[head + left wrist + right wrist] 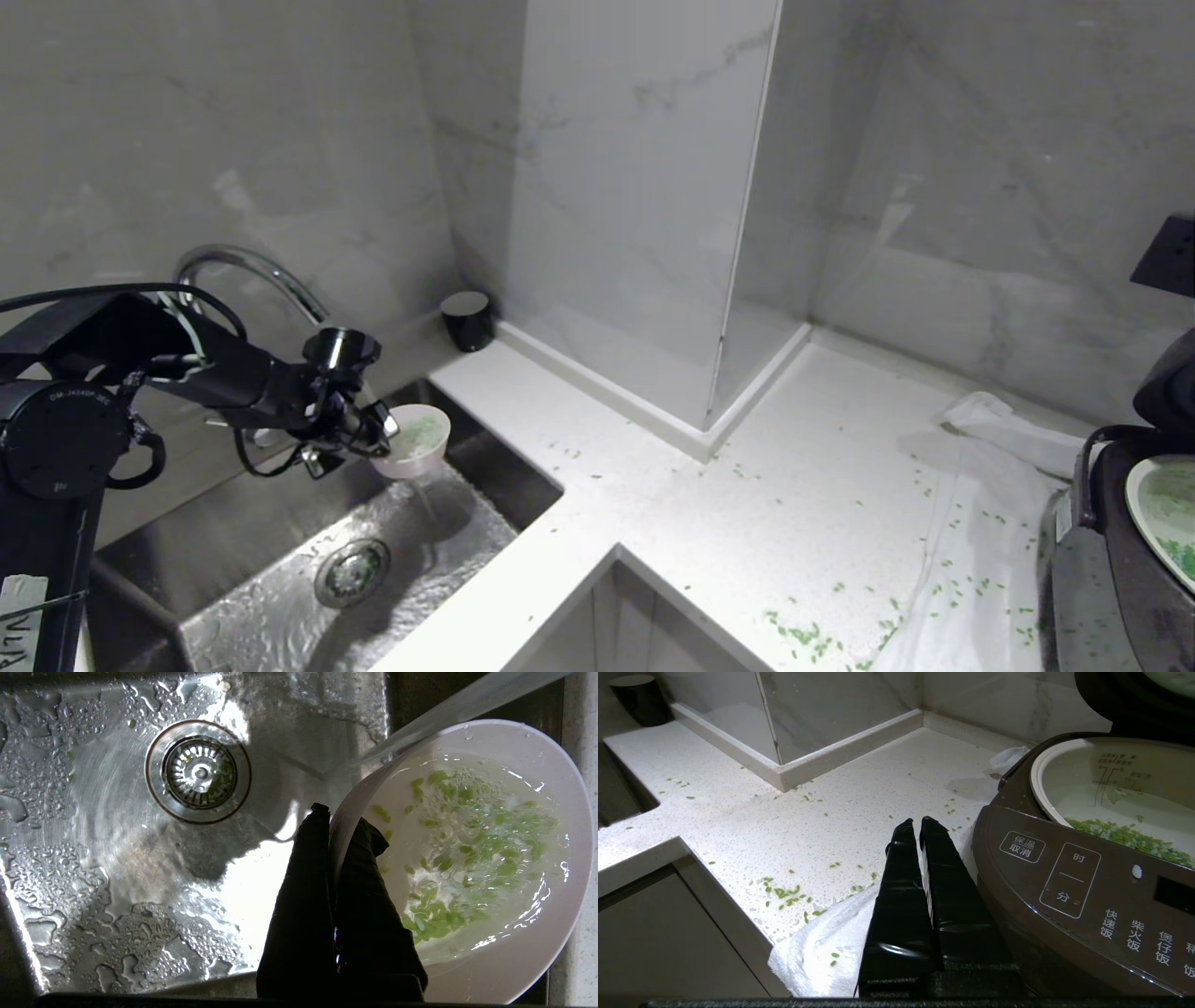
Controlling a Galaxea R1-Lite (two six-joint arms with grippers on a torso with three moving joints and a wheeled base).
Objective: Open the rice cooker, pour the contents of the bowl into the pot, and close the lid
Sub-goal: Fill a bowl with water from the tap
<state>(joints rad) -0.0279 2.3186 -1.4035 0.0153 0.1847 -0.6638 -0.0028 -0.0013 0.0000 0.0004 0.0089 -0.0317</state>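
Water from the curved chrome faucet streams past the small pale pink round bowl that my left gripper pinches by its rim, one finger inside and one outside, over the wet steel sink. Bright green grain-like contents float just beyond my fingertips. My right gripper, fingers together and empty, hangs beside the open dark grey-brown rice cooker, whose pale inner pot holds more green grains.
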